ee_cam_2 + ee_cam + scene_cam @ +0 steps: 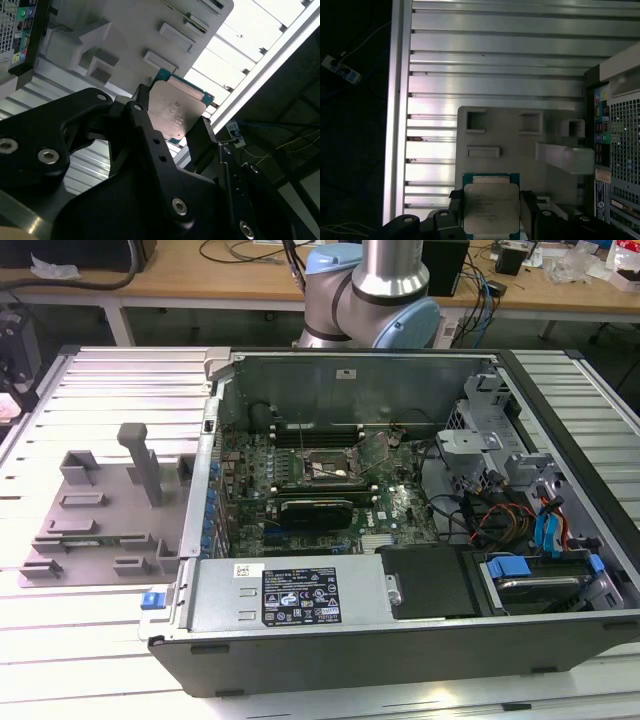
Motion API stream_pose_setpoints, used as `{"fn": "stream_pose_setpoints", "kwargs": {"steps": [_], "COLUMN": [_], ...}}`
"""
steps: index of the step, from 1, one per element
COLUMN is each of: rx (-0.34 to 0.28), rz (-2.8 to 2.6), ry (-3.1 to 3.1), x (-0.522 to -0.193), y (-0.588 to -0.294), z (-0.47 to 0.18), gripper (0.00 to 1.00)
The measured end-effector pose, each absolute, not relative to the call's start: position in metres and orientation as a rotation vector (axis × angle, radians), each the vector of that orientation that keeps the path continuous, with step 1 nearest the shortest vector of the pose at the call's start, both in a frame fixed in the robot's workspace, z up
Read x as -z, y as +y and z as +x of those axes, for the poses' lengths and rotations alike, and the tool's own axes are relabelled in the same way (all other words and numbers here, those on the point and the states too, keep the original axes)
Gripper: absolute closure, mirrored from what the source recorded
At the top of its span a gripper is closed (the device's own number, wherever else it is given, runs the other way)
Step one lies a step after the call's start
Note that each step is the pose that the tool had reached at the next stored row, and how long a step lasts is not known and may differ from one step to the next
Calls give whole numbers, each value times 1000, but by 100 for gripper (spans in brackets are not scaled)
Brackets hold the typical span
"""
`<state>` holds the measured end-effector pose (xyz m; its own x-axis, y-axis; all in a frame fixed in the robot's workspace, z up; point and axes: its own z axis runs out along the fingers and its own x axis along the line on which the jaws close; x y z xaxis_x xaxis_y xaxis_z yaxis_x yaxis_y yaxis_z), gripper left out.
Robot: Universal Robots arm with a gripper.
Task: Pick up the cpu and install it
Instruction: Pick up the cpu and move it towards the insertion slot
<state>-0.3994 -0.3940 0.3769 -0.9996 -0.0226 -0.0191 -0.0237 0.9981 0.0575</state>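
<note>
In both wrist views the cpu (491, 215) (177, 110), a flat square chip with a pale silver top and a green edge, sits clamped between the two black fingers of my gripper (491, 199) (172, 125). The gripper is shut on it and holds it well above the grey plastic fixture tray (510, 132) (125, 30). In the exterior view the tray (100, 515) lies to the left of the open computer case (400, 500). The dark motherboard socket (325, 465) with its metal frame shows inside the case.
The tray and case rest on a ribbed aluminium table (110, 640) (495, 45). A grey upright post (140, 460) stands on the tray. The case's rear panel (620, 150) is close beside the tray. Cables and drive bays (530, 540) fill the case's right side. The arm's base (375, 290) stands behind the case.
</note>
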Motion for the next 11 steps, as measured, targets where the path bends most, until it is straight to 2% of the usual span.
{"fn": "stream_pose_setpoints", "kwargs": {"steps": [11], "rx": [-90], "rz": [-36], "ry": [3122], "x": [-386], "y": [-394], "z": [-398], "gripper": [46]}}
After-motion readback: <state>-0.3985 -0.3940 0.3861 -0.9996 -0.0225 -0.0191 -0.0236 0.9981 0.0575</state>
